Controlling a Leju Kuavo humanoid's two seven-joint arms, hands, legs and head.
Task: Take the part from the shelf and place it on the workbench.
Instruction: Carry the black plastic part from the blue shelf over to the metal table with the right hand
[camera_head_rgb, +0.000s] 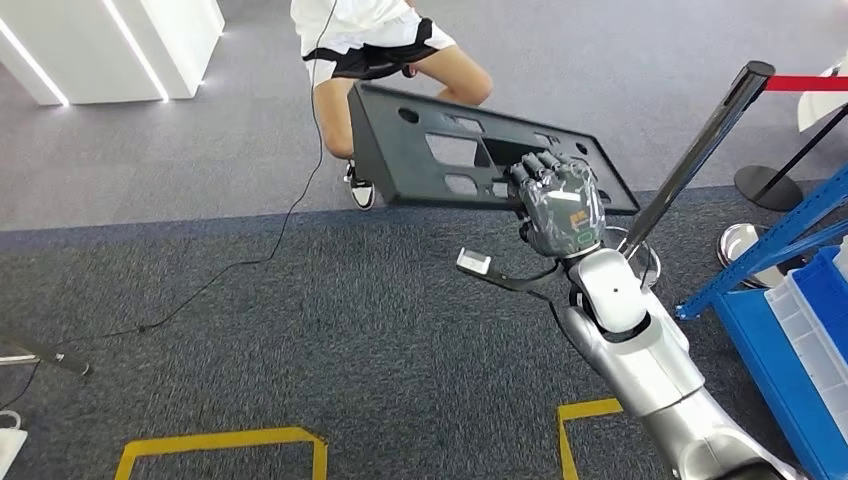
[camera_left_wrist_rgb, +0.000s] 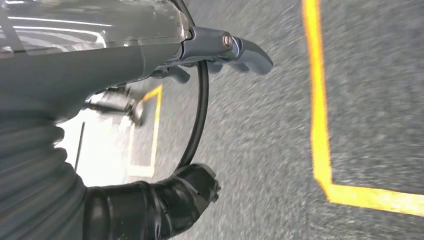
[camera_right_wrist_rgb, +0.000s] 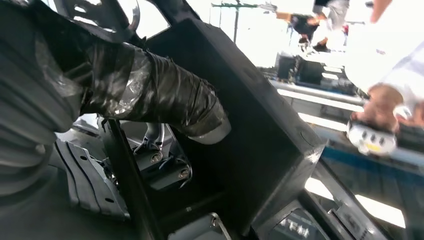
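Now we carry the part (camera_head_rgb: 470, 150) — a long black panel — gripped at its near edge by our right hand (camera_head_rgb: 556, 205), out over the carpet (camera_head_rgb: 300, 300). Keep it level while turning; the left hand (camera_left_wrist_rgb: 220, 50) hangs low, open and empty.

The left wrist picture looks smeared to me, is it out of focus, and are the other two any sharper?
Left wrist view: the carpet and yellow floor tape streak with motion blur, and a white patch is blown out. Head view: sharp and evenly lit, the right hand gripping the black part. Right wrist view: background overexposed, soft.
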